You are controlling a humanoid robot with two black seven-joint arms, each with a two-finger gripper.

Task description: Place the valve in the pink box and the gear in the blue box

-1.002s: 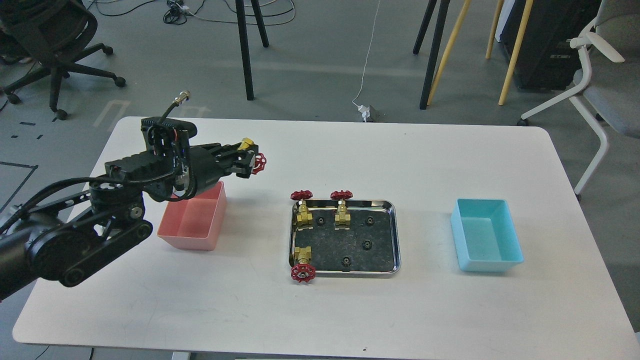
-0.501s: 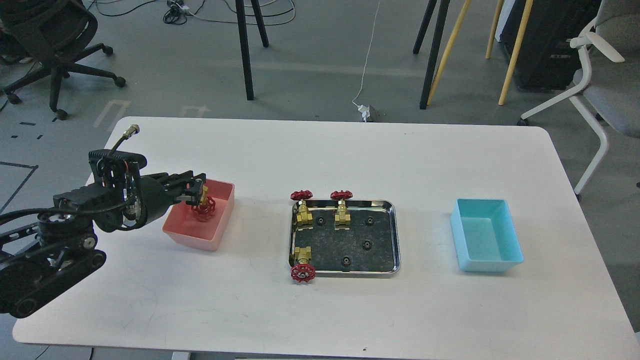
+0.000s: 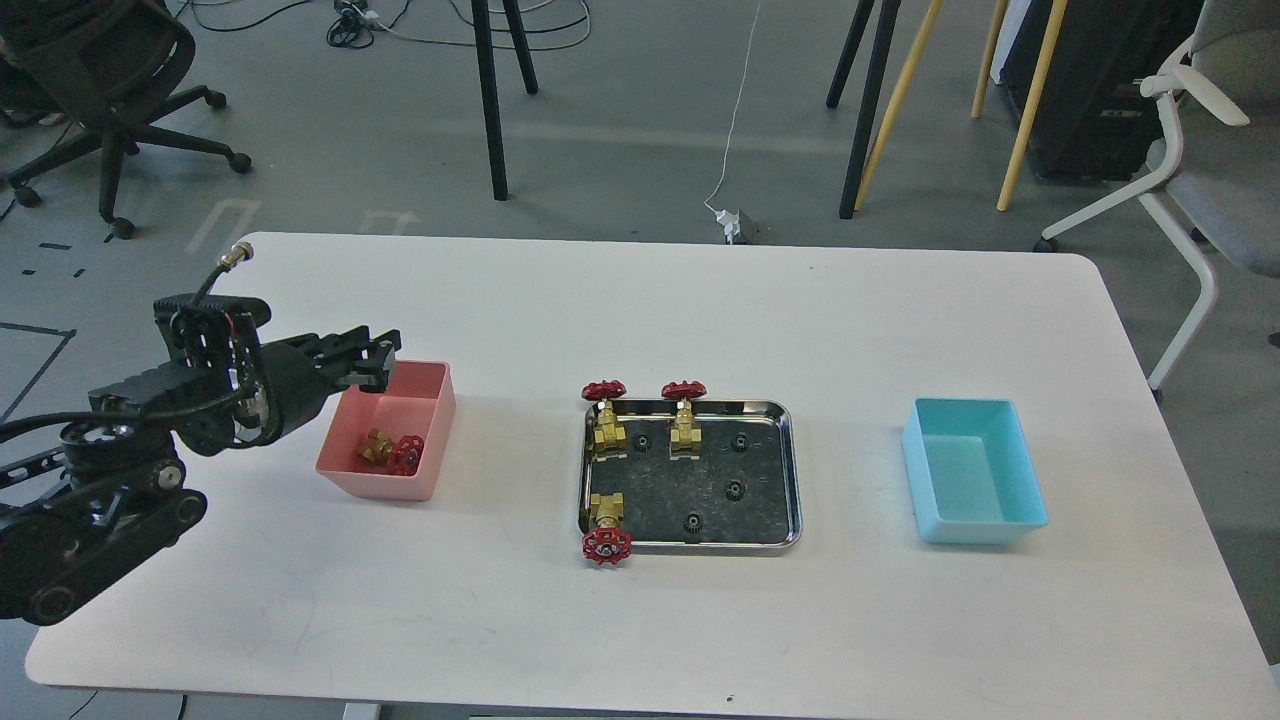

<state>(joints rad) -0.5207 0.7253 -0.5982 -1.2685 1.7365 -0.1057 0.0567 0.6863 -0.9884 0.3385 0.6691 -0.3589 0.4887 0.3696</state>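
A valve [image 3: 392,451] with a red handwheel lies on its side inside the pink box [image 3: 376,486] at the table's left. My left gripper [image 3: 381,361] hovers over the box's back left corner, open and empty. Three more valves [image 3: 604,416] [image 3: 683,414] [image 3: 605,531] are on the steel tray [image 3: 792,470] in the middle; the front one's handwheel hangs over the tray's edge. Several tiny black gears [image 3: 733,488] lie in the tray. The blue box [image 3: 972,470] stands on the right. My right gripper is out of view.
The white table [image 3: 640,310] carries only the two boxes and the tray. Office chairs, stand legs and cables are on the floor beyond the far edge.
My left gripper carried the valve left and down into the pink box, opened and let it go. The valve now lies in the box and the gripper has drawn back slightly.
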